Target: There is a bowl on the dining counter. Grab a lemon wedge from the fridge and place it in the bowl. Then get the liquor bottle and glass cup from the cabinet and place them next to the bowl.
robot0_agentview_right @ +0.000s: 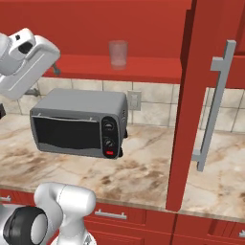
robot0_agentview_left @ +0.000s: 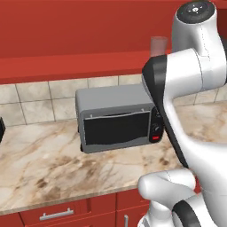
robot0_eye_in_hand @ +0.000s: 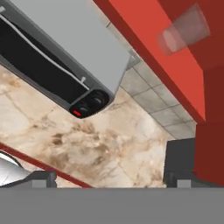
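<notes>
We see the clear, translucent glass cup (robot0_agentview_right: 117,54) standing upright on the bottom shelf of the open red cabinet (robot0_agentview_right: 143,69), above the grey toaster oven (robot0_agentview_right: 79,123) on the marbled beige counter (robot0_agentview_right: 143,172). Our two-finger gripper (robot0_eye_in_hand: 113,177) hangs well apart from the cup, fingers spread wide, grasping nothing.

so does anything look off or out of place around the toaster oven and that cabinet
Nothing looks spilled, damaged or askew. The glass cup stands upright on the open cabinet's shelf, above the toaster oven, which sits flat on the marbled counter. The cabinet door hangs open.
</notes>
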Tool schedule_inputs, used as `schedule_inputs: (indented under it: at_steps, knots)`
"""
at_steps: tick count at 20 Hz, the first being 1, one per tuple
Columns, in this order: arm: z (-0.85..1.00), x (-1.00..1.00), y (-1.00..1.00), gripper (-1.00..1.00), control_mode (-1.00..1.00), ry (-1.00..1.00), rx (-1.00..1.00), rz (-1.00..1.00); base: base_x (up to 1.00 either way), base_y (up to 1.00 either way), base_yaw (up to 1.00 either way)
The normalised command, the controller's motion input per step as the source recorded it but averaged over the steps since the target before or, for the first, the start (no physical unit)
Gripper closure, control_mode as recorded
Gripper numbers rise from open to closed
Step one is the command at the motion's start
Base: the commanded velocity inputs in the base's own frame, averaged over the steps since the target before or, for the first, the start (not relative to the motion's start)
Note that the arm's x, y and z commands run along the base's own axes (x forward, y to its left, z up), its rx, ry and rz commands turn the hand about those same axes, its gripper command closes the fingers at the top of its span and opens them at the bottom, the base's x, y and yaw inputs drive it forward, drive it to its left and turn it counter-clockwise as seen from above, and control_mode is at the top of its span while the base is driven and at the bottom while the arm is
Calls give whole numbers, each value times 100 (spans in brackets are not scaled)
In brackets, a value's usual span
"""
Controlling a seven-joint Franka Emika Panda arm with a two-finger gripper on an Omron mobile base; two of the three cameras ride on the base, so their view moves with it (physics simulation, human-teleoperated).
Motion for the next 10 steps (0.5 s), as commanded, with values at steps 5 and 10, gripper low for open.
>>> schedule_inputs:
  at_steps: [5,10]
  knots:
    - [16,45,0,-100,-100,-11,-11,0,0,0,0]
    - [0,23,0,-100,-100,-15,-2,0,0,0,0]
